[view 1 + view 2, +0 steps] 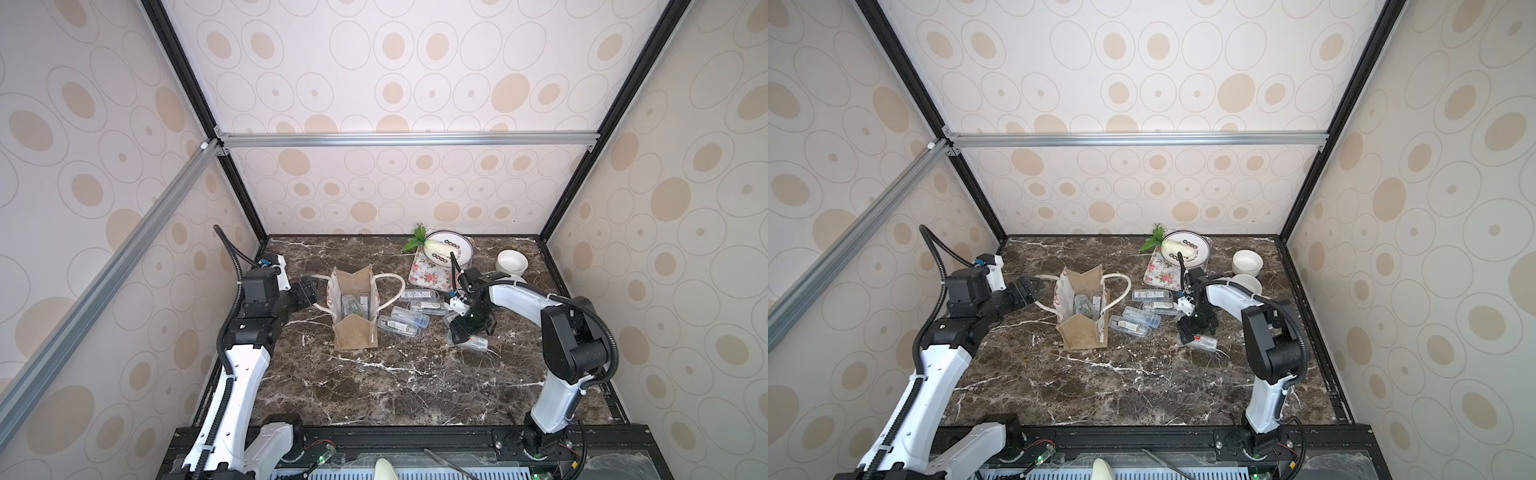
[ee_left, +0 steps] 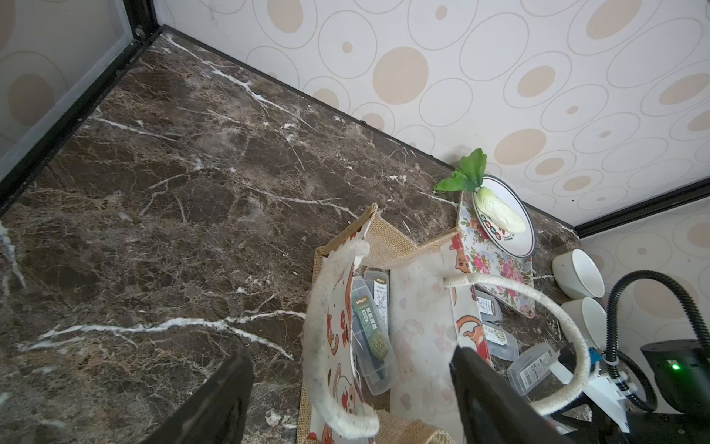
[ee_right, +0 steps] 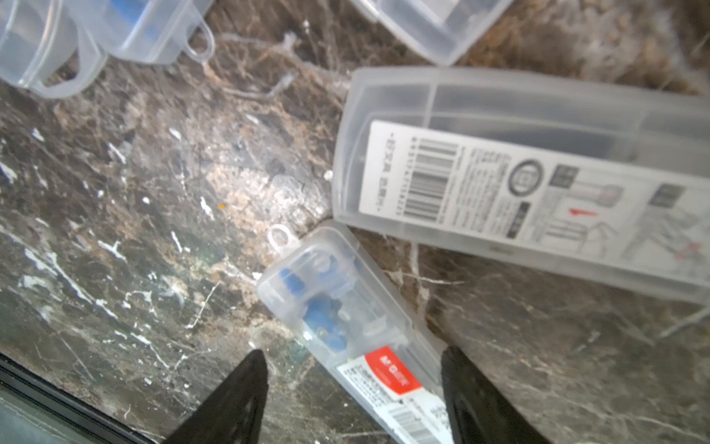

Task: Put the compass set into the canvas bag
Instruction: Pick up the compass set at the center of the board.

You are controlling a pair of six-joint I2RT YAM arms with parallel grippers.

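Compass set [image 3: 345, 326]: slim clear plastic case, blue-tipped instrument inside, flat on the dark veined marble tabletop [image 3: 134, 230], apart from the boxy tan burlap canvas bag [image 1: 355, 332] on the right arm's side. Right gripper [image 3: 353, 351] poised over this case, jaws apart and straddling it, no clamp evident. Left gripper [image 2: 351, 351] beside the bag, jaws wide apart, near the white rope handle [image 2: 315, 319], holding nothing.

Progress, as judged: at least two cases [image 1: 351, 307] already upright inside the bag. Several more [image 1: 409, 318] loose on the tabletop between bag and right arm. Task partly done, current pick at the pre-grasp stage.

Legible marks: red label on the straddled case, apparently "M&G". Same mark on a green-labelled case [image 2: 369, 326] in the bag. Barcode and line diagrams on a neighbouring case [image 3: 538, 192], fine print unreadable.
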